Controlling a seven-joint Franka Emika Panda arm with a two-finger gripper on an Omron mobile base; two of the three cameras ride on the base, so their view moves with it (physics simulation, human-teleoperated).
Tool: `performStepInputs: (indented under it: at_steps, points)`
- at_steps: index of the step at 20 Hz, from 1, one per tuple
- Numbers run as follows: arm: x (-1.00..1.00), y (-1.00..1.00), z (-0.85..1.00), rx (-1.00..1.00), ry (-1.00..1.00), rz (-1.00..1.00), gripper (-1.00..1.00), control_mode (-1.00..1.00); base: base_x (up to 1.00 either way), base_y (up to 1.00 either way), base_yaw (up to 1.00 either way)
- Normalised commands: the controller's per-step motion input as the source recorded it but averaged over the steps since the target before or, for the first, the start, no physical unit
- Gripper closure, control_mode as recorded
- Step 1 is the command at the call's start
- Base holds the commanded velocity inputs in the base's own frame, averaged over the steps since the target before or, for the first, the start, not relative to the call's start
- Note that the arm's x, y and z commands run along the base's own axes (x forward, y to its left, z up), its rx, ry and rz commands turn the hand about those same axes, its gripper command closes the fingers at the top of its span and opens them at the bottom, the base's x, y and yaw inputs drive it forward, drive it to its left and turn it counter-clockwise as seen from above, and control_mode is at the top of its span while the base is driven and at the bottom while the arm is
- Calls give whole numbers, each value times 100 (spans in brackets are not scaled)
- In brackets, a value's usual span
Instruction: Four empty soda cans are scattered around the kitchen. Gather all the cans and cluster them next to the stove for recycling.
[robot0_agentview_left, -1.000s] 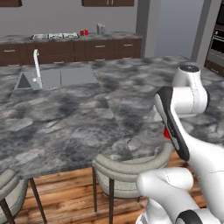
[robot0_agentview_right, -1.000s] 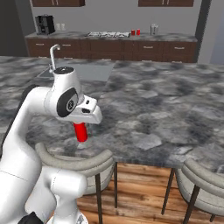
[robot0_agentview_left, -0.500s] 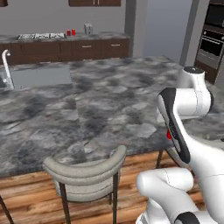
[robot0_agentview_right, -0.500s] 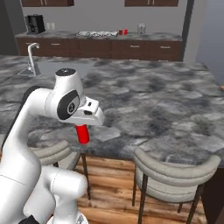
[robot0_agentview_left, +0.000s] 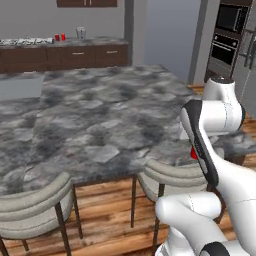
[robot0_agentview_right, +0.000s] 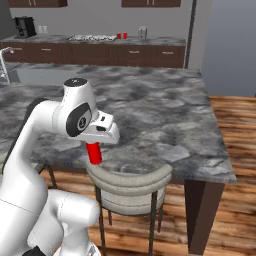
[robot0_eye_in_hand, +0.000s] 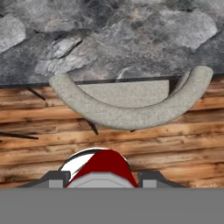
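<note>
My gripper (robot0_agentview_right: 95, 145) is shut on a red soda can (robot0_agentview_right: 93, 153), which hangs upright below the hand over the island's near edge. In the hand view the can (robot0_eye_in_hand: 103, 168) fills the gap between the fingertips (robot0_eye_in_hand: 56, 178), above a stool and wood floor. From the left base a sliver of the can (robot0_agentview_left: 194, 154) peeks out behind the forearm. Far off on the back counter lies the stove (robot0_agentview_right: 92, 37), with two more red cans (robot0_agentview_right: 121, 36) just right of it. The left base view shows the stove (robot0_agentview_left: 27, 41) and cans (robot0_agentview_left: 59, 37) too.
A dark marble island (robot0_agentview_right: 150, 110) spreads ahead, with curved grey stools (robot0_agentview_right: 132, 182) (robot0_agentview_left: 30, 210) tucked under its near edge. A faucet (robot0_agentview_right: 6, 55) stands at the left, a coffee machine (robot0_agentview_right: 24, 26) and a metal cup (robot0_agentview_right: 143, 32) on the back counter, wall ovens (robot0_agentview_left: 227, 37) at the right.
The whole scene has slid left as the base drives right; the sink has nearly left view and the island's right end has come in. The arm's pose and its grip on the can are unchanged.
</note>
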Motion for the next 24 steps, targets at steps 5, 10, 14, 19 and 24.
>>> performStepInputs:
  at_steps: [5,10,14,19,24]
  points:
    - [0,0,0,0,0,0,100,100,-2,-100,0]
    - [0,0,0,0,0,0,100,100,0,-100,0]
    - [0,0,0,0,0,0,100,100,0,-100,0]
    - [0,0,0,0,0,0,100,100,3,-100,0]
    - [0,0,0,0,0,0,100,100,16,-100,0]
